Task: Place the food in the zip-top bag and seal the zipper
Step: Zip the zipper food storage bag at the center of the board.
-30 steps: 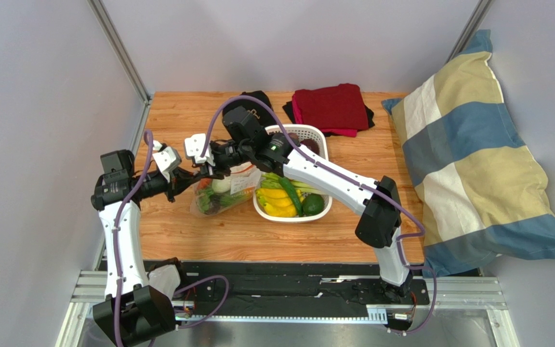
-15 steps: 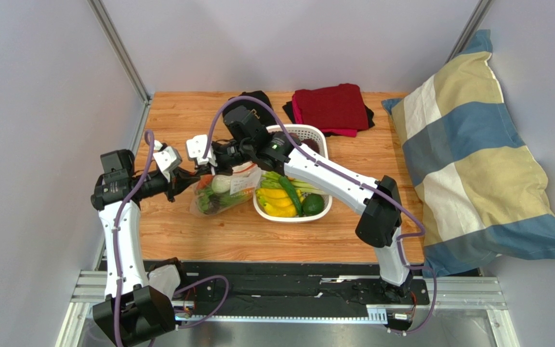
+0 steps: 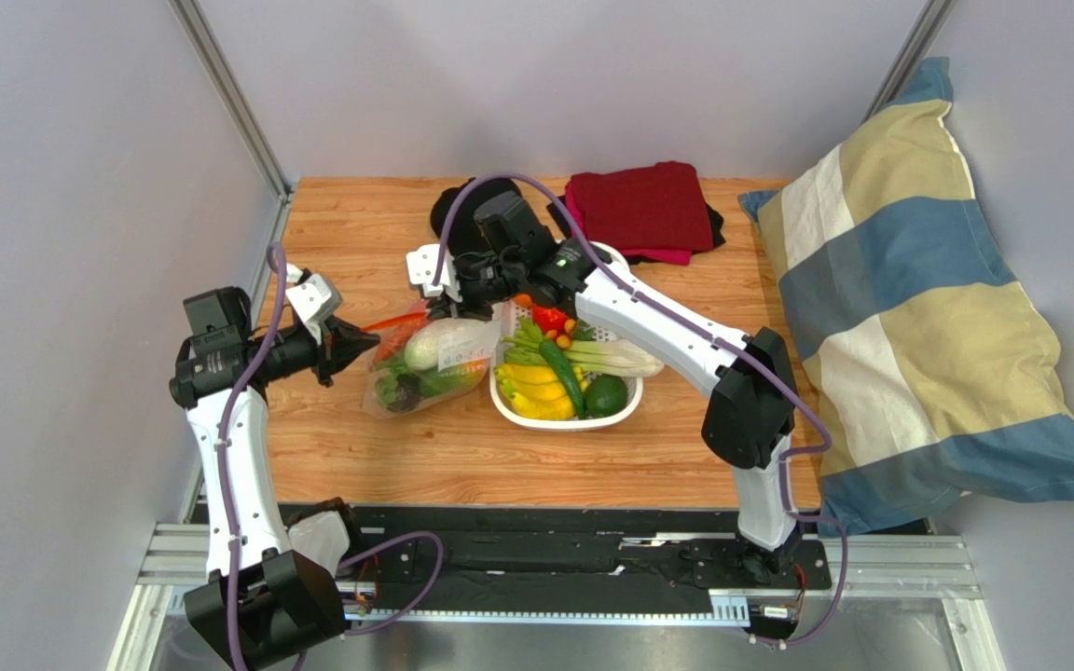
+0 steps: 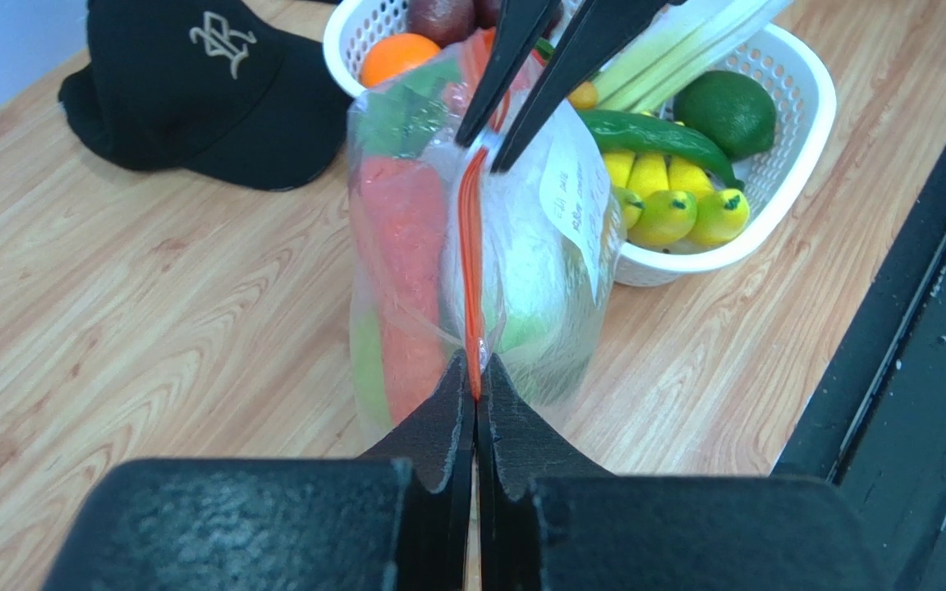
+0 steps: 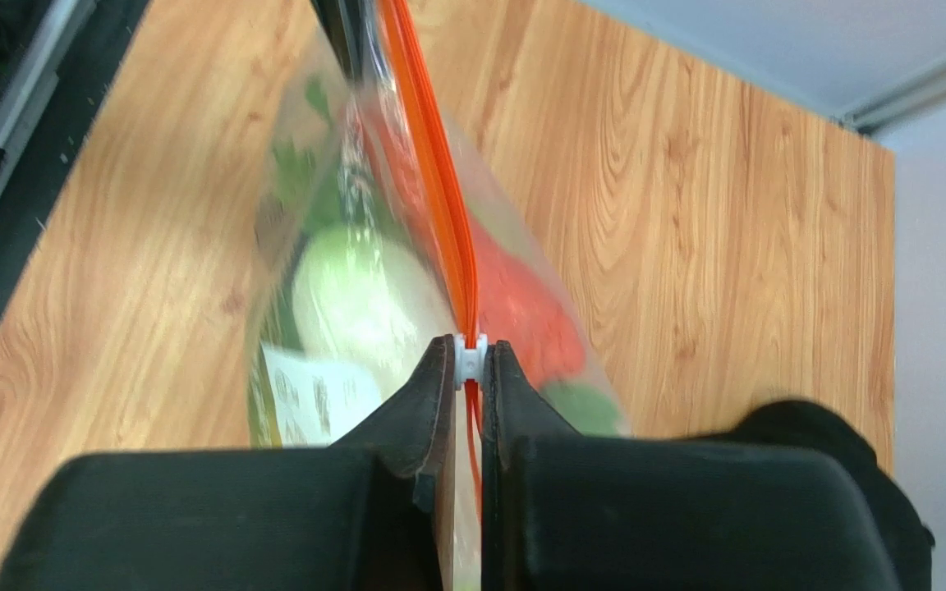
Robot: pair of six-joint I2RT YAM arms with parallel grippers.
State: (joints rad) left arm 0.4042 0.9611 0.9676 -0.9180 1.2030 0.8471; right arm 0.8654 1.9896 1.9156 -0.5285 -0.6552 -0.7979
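The zip-top bag (image 3: 431,366) lies on the table left of the white basket, with an orange-red vegetable (image 4: 398,240) and a pale green round vegetable (image 4: 527,289) inside. Its red zipper (image 4: 471,234) runs taut between my two grippers. My left gripper (image 4: 476,369) is shut on the zipper's near end; it also shows in the top view (image 3: 365,337). My right gripper (image 5: 472,360) is shut on the small white tab of the zipper (image 5: 472,357) partway along, and also shows in the top view (image 3: 429,304). A dark fruit (image 4: 441,15) and a green fruit (image 4: 725,111) lie in the basket.
The white basket (image 3: 564,415) holds yellow bananas (image 4: 675,203), white-stemmed greens (image 3: 613,357) and an orange fruit (image 4: 398,56). A black cap (image 4: 194,86) and folded red cloth (image 3: 641,207) lie at the back. A striped pillow (image 3: 907,280) is at the right.
My right gripper has moved right and back along the zipper, away from the left gripper. The strip now stretches longer between them. The left gripper has shifted slightly left.
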